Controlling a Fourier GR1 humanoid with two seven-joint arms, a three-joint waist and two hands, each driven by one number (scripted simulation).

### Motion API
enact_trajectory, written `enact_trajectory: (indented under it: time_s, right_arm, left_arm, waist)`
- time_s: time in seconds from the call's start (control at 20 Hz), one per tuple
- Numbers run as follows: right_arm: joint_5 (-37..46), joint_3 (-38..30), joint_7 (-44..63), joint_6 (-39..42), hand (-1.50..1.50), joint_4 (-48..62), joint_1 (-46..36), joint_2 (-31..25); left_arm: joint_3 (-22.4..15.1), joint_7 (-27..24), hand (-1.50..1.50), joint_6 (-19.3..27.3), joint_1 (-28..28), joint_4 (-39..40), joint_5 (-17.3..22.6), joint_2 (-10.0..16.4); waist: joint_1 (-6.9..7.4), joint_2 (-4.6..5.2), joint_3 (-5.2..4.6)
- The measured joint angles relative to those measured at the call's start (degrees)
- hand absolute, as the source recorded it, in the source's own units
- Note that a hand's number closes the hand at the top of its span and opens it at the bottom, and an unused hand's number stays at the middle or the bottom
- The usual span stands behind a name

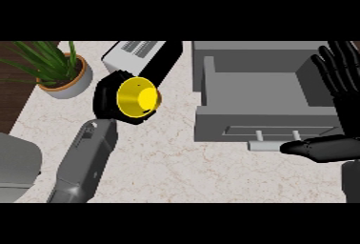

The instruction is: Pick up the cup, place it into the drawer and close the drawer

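Pale marbled counter [175, 171], thinly veined in brown, filling most of the view. Along the left edge, a strip of dark wood planking [10, 102], floor or wall impossible to tell. At the counter's far left corner, a potted plant [44, 59]: long green blades rising from a round pot [73, 87], grey-white outside, tan at the rim. Just right of it, set at a slant, a boxy white and black appliance [135, 49] with slots on top. At the lower left edge, a rounded grey shape [14, 167], not identifiable. Even, flat light throughout.
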Motion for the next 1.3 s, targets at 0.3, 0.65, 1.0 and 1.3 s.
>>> enact_trajectory:
  time_s: [0.3, 0.65, 1.0, 1.3]
  right_arm:
    - [0.92, 0.11, -1.25, -0.08, -1.50, 0.57, 0.27, 0.18]
    - [0.71, -0.45, -2.35, 0.26, -1.50, 1.93, -0.13, 0.06]
    - [1.41, 0.37, -4.36, 0.47, -1.50, 2.61, 0.48, 0.89]
    - [1.29, 1.44, -4.19, 0.50, -1.50, 2.78, -1.31, 1.51]
  left_arm:
    - [-5.27, 12.53, 1.50, 5.68, -7.56, -7.60, 1.93, -1.96]
    - [-12.06, 25.00, 1.50, 15.42, -18.24, -9.73, 4.39, -2.53]
    - [-16.77, 32.53, 1.50, 23.86, -30.36, 1.10, 7.74, -2.64]
    - [-20.84, 34.83, 1.50, 27.25, -37.09, 12.27, 10.33, -2.65]
  waist:
    - [-0.30, 0.05, 0.00]
    - [-0.98, 0.27, -0.01]
    - [-2.52, 0.73, 0.02]
    - [-4.57, 1.37, 0.05]
